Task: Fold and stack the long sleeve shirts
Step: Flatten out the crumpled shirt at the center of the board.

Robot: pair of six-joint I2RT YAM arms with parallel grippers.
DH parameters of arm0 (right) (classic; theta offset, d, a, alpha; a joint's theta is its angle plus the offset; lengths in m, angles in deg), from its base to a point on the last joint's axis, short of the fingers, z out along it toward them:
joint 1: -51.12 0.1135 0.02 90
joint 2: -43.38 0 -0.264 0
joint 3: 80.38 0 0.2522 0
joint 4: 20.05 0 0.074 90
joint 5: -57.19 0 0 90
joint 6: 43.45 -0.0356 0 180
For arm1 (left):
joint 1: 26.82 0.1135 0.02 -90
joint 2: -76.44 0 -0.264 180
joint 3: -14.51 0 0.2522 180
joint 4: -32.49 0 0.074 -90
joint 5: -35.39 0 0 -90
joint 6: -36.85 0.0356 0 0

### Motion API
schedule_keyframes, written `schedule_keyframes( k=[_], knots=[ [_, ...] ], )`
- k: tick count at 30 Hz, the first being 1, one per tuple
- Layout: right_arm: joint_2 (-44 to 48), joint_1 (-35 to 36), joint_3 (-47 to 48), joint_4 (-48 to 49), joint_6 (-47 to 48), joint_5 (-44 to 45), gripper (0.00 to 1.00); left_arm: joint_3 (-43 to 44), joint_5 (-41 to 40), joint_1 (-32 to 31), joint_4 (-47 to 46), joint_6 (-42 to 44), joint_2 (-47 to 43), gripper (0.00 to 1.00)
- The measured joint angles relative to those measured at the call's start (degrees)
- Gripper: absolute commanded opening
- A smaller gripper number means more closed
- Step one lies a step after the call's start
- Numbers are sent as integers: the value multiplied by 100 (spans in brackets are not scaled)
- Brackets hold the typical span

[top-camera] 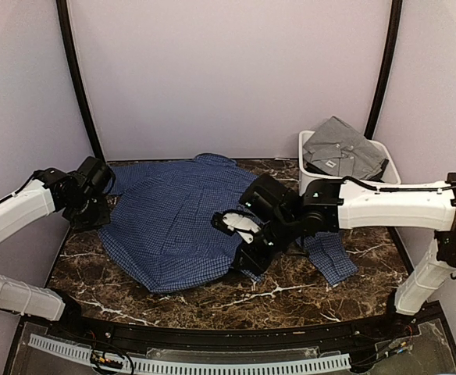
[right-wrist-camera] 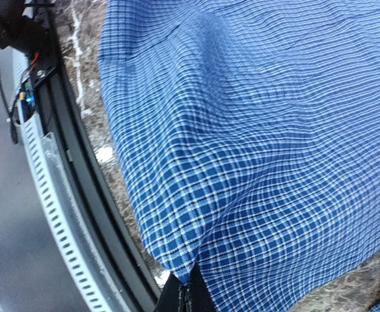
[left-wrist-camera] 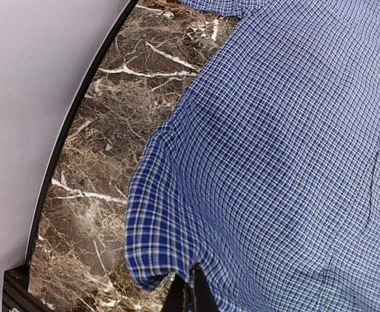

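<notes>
The navy-blue checked shirt [top-camera: 173, 219] lies spread on the dark marble table [top-camera: 290, 293], one sleeve [top-camera: 329, 256] trailing right. My left gripper [top-camera: 91, 215] is shut on the shirt's left edge; in the left wrist view the closed fingers [left-wrist-camera: 189, 296] pinch the cloth [left-wrist-camera: 274, 149]. My right gripper [top-camera: 247, 258] is shut on the shirt's right lower edge; in the right wrist view the closed fingers [right-wrist-camera: 187, 296] hold the raised cloth [right-wrist-camera: 255, 130]. The grey shirt [top-camera: 341, 148] lies folded in the white bin [top-camera: 310, 183] at back right.
The white bin stands at the table's back right corner. A black rim and a white slotted rail [top-camera: 181, 363] run along the near edge. Purple walls close in the back and sides, with black poles [top-camera: 78, 78] in the corners.
</notes>
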Motion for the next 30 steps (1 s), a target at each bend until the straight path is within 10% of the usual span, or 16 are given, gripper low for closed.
schedule_keyframes(
  k=[15,30],
  knots=[
    [-151,-918,682,-498,79,-1360,3,468,-33,151,157,339,22,0],
    [-2579,-2216,1370,81,-291,590,64,1344,876,1091,-1626,713,2638,0]
  ],
)
